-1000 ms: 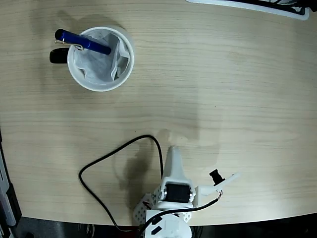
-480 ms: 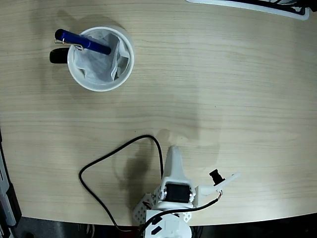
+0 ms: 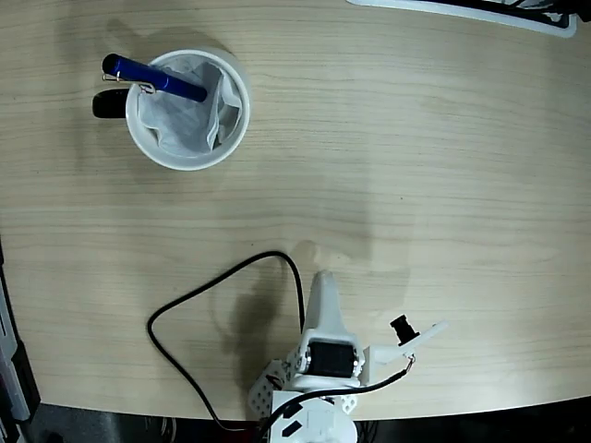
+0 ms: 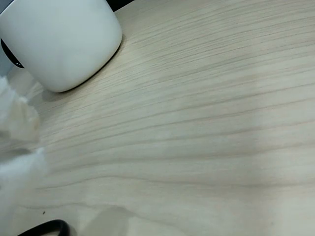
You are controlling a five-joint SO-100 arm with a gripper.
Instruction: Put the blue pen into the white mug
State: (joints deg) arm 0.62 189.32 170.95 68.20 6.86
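Blue pen [image 3: 154, 78] in fixed view leans w/ tip inside white mug [image 3: 187, 110], cap end over rim, propped by tissue. Our arm [image 3: 323, 365] sits folded, well apart. Wrist view: mug wall, table [image 4: 197, 123]; finger state we can't tell.

In my wrist view the round white mug [image 4: 61, 42] is cut off at the top edge. A blurred pale shape [image 4: 15, 147] fills the left edge; I cannot identify it.

Bright even light, soft shadows; wrist view's left edge blurred.
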